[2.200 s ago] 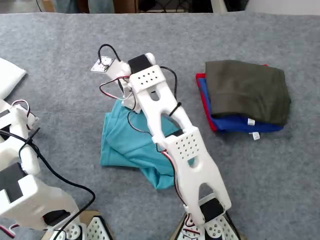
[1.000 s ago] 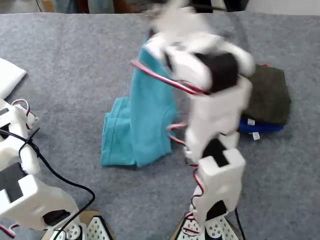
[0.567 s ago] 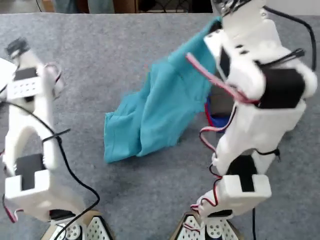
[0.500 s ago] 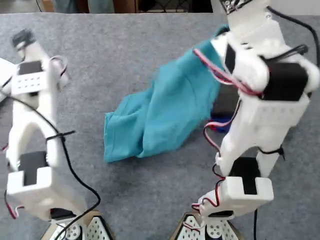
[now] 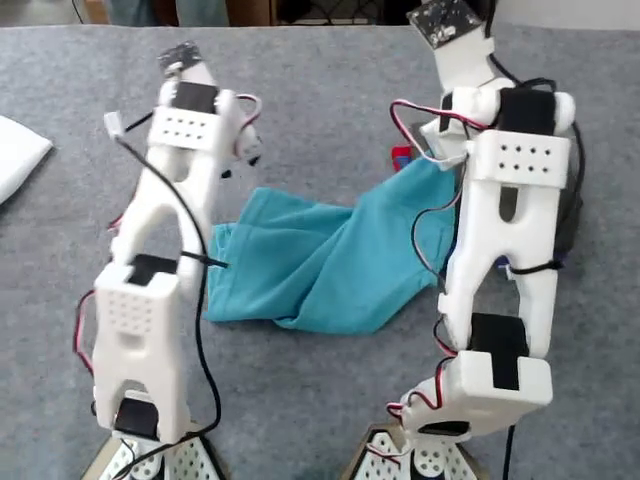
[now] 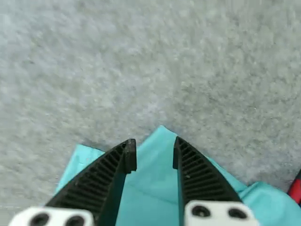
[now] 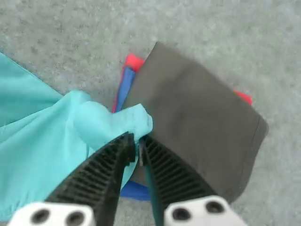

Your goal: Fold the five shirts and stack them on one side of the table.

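Note:
A teal shirt [image 5: 320,265] lies stretched across the middle of the grey table, and one end is lifted toward the right. My right gripper [image 7: 138,141] is shut on a bunched fold of that teal shirt [image 7: 108,125], beside and above a stack of folded shirts: olive shirt [image 7: 197,122] on top, blue shirt [image 7: 126,84] and red shirt [image 7: 134,61] beneath. In the high view the right gripper [image 5: 440,165] sits at the stack's left edge. My left gripper [image 6: 153,153] is open, hovering over a far corner of the teal shirt [image 6: 160,134]; in the high view the left gripper [image 5: 245,150] is just beyond the shirt's left part.
A white cloth item [image 5: 15,155] lies at the table's left edge. The right arm [image 5: 510,200] covers most of the stack in the high view. Bare grey felt [image 5: 320,90] stretches between the arms at the back and along the front.
The right arm lifted the teal shirt's edge, swung it right and held it up beside the stack. The left arm rose from the front left and came over the shirt's left part.

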You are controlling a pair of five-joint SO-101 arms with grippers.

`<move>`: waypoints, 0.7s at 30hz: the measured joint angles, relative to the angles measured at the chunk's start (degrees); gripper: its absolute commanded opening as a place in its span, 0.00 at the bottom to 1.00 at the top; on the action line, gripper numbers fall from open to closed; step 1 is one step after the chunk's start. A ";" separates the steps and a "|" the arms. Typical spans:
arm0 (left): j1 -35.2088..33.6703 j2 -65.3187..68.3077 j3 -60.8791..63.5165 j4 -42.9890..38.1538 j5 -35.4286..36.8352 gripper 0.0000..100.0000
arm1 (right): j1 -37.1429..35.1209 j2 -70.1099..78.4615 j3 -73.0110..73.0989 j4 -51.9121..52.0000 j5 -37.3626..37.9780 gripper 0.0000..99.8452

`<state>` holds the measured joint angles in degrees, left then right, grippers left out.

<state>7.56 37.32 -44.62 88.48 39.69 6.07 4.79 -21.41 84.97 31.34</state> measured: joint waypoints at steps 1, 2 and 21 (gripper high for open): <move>0.70 1.85 -2.73 1.14 1.05 0.16 | 0.00 0.00 1.41 -1.76 0.00 0.01; 1.32 3.69 -5.45 2.11 1.76 0.16 | 0.09 0.00 2.73 -3.52 -0.09 0.01; 2.99 24.00 -24.35 3.78 5.54 0.16 | 1.93 0.00 5.01 -10.64 -0.09 0.01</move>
<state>10.55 61.32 -68.97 92.26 45.23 8.00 4.79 -16.40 74.33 31.25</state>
